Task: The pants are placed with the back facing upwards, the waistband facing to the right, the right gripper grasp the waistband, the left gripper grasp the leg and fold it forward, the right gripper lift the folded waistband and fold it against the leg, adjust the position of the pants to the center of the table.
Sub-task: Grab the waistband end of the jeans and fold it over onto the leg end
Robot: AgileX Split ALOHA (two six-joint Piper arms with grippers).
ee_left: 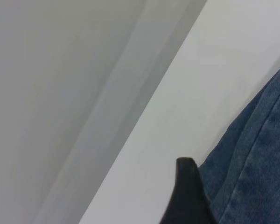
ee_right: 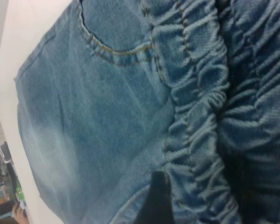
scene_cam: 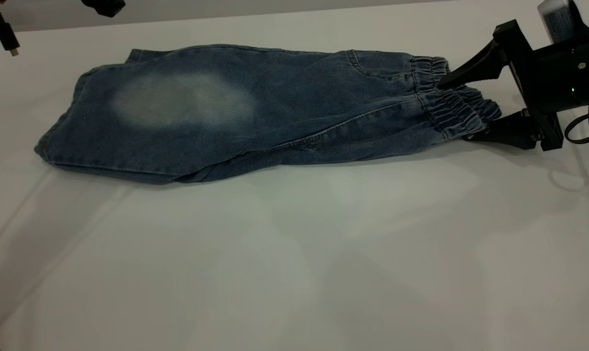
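The blue faded-wash denim pants (scene_cam: 236,112), folded lengthwise, lie flat at the far side of the plain white desk (scene_cam: 294,253). The black right tool (scene_cam: 462,109) stands spread, straddling the gathered elastic waistband (scene_cam: 448,105), not clamped. Left tool state: cannot tell. Denim judged soft, limp; grip both bunched waistband layers.

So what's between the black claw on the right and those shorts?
Nothing: in the exterior view the right gripper straddles the waistband of the pants.
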